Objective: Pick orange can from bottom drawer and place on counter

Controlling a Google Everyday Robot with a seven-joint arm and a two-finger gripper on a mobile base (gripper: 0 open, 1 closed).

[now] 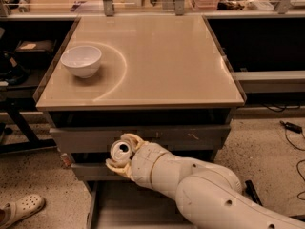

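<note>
The jaws of the gripper (pixel 122 153) are clenched on the orange can (pixel 119 150). One pale finger curls over its upper right side and the other cups it from below and to the left. The can is tipped so that its silver top and dark opening face up and outward. It hangs in the air above the open bottom drawer (pixel 119 208), level with the grey drawer fronts (pixel 181 138), and clearly below the front edge of the surface (pixel 171 61). The white arm (pixel 205 192) reaches in from the lower right, crossing over the drawer tray.

The can is likely light, with a thin, smooth wall. A hard squeeze would dent it and a loose one would let it slide, so the sound place to grip is around the middle of the side wall, away from the rims. The present hold looks close to that, though how centred it is cannot be told. Whether liquid remains inside is also not visible, so turning it upright before travel seems prudent.

The task looks about half done: the can is out of the drawer but not yet on the surface. Further out, a white bowl (pixel 82 60) sits at the surface's left, well apart from the broad bare area in the middle and to the right.
</note>
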